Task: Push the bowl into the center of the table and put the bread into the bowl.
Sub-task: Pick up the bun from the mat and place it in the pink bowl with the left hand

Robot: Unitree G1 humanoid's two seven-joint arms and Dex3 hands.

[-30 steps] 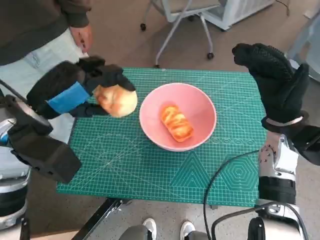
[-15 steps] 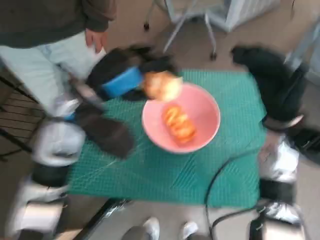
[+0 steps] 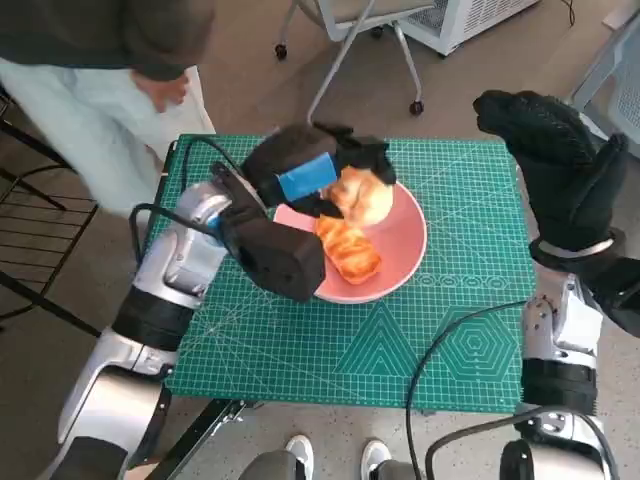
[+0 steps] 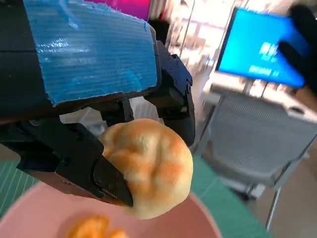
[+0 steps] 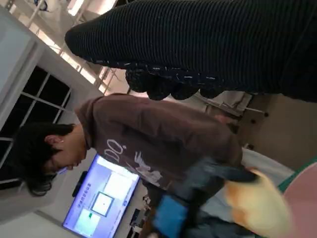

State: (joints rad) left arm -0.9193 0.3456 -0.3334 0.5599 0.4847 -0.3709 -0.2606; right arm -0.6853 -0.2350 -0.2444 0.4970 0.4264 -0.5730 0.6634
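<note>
Green gridded cutting mat (image 3: 300, 350) on the table, one. Pink round bowl (image 3: 400, 262) mid-mat, one, unmoved since a second ago. Inside it, one glazed orange pastry (image 3: 348, 250). Above its back part now, one round golden bread roll (image 3: 362, 196) (image 4: 148, 166), formerly off to the left, clamped in black blue-taped left hand (image 3: 310, 172) (image 4: 99, 94). Black-gloved right hand (image 3: 555, 170) raised at right, fingers apart, holding nothing. Letters on a person's top.

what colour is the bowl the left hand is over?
Pink: the bowl shows best in the head view, under the left hand.
</note>
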